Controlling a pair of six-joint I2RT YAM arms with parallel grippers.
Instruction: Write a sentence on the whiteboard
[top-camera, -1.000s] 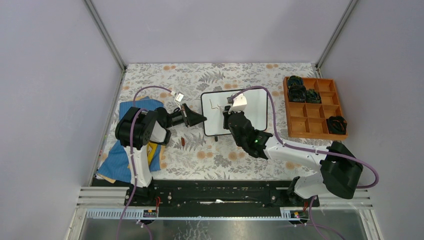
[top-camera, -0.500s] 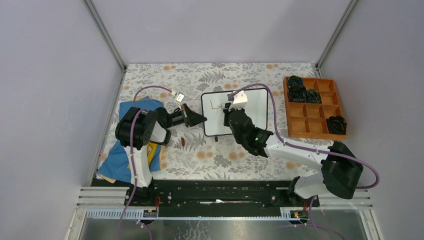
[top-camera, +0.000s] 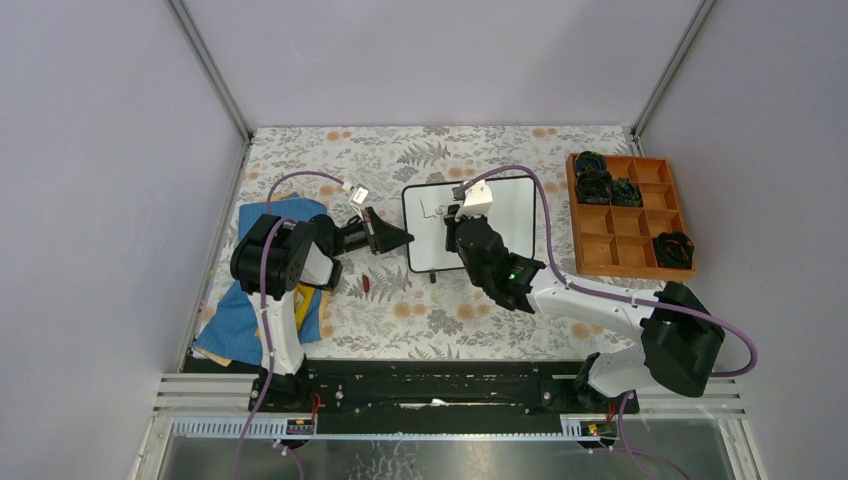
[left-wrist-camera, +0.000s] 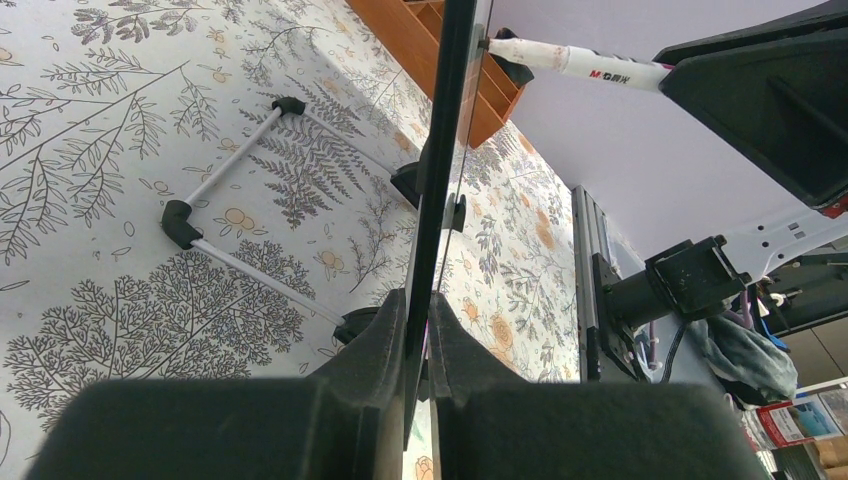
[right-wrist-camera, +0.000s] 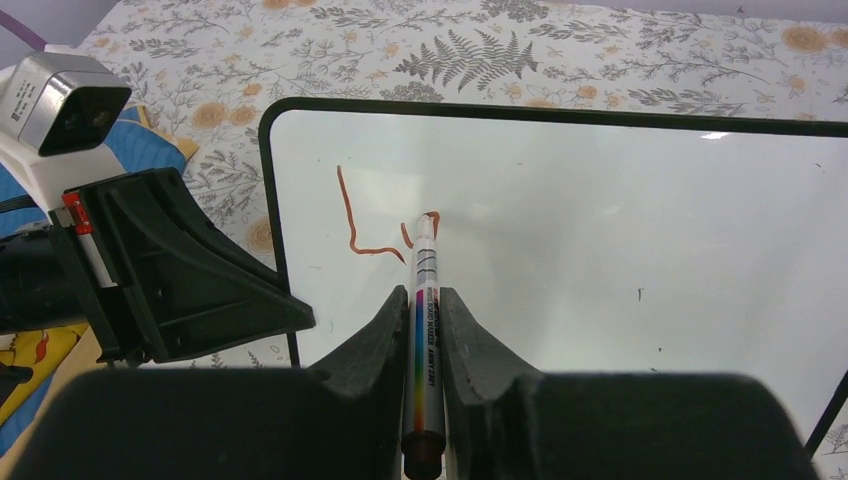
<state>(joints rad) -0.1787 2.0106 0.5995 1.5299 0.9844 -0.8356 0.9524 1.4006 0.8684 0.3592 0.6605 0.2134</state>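
Whiteboard (right-wrist-camera: 620, 220): left claw (left-wrist-camera: 417, 305) is clamping its edge to steady it; right claw (right-wrist-camera: 421, 300) is pinching marker (right-wrist-camera: 425, 255), starting sentence (right-wrist-camera: 365, 228).

A wooden tray (top-camera: 612, 222) holding dark coiled items (top-camera: 593, 185) sat at the floral tabletop's (top-camera: 400, 160) right; blue cloth (top-camera: 225, 325) lay left.

Lighting is bright, even and diffuse, with faint shadows. A small glare streak marks the whiteboard (right-wrist-camera: 620, 220) near its upper edge. Both wrist views blur in the bottom foreground.
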